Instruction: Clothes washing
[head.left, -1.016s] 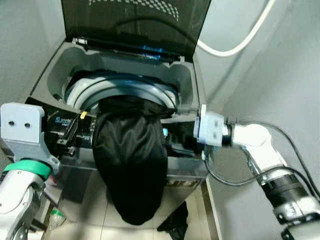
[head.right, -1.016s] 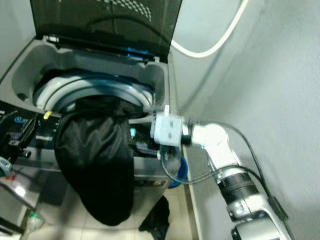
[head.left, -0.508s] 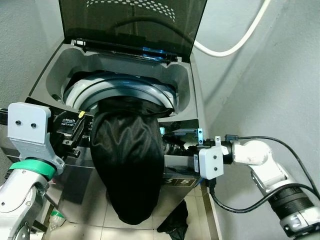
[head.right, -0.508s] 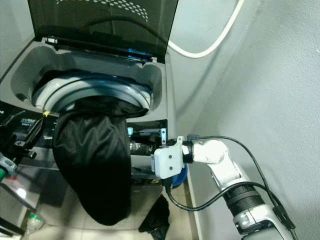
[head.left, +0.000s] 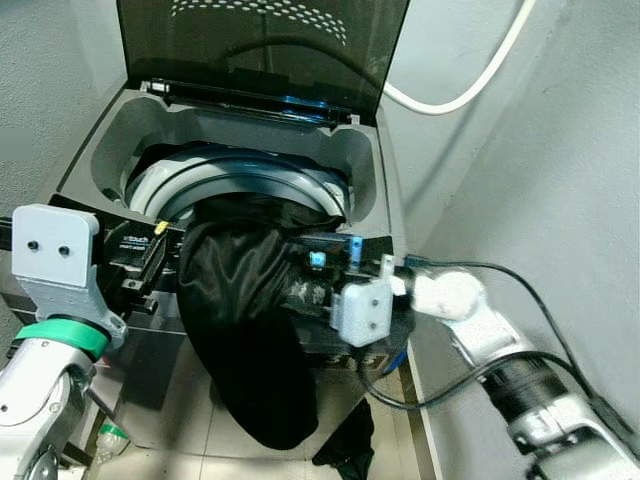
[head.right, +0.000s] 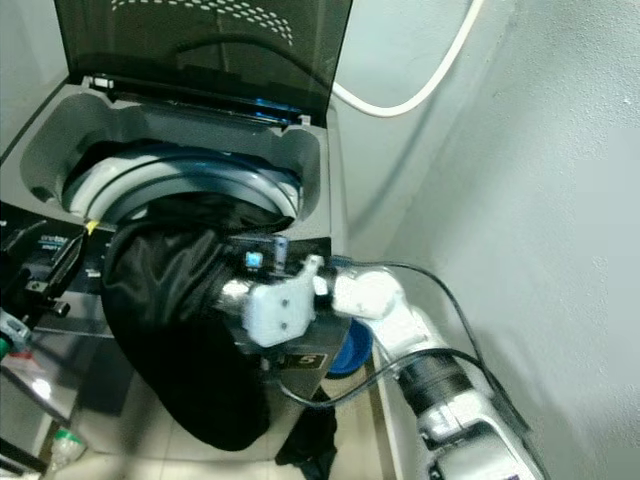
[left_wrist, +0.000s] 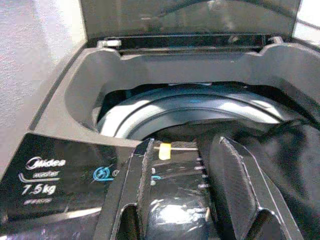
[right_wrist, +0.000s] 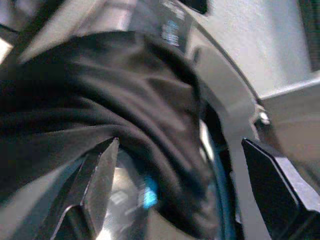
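- Black garment (head.left: 250, 330) hangs half out of the washing machine (head.left: 370, 170): upper end inside the drum rim (head.left: 240, 180), bulk draped down the front panel toward the floor.
- Long axis near vertical, free end pointing down.
- Right tool (head.left: 300, 285) spread apart against the cloth's side, nothing clamped.
- Left tool (left_wrist: 185, 195) apart, near the control panel.
- Advice: grip low on the fold, lift up and inward over the rim.

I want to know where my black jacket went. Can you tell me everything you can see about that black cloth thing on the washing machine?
The black garment looks thin, slightly shiny and crumpled. Its top end lies inside the washing machine, whose lid stands open; the rest spills over the front edge and hangs down the front panel towards the floor. The right gripper, fingers open, presses against its right side. The left gripper sits open at the rim beside it.
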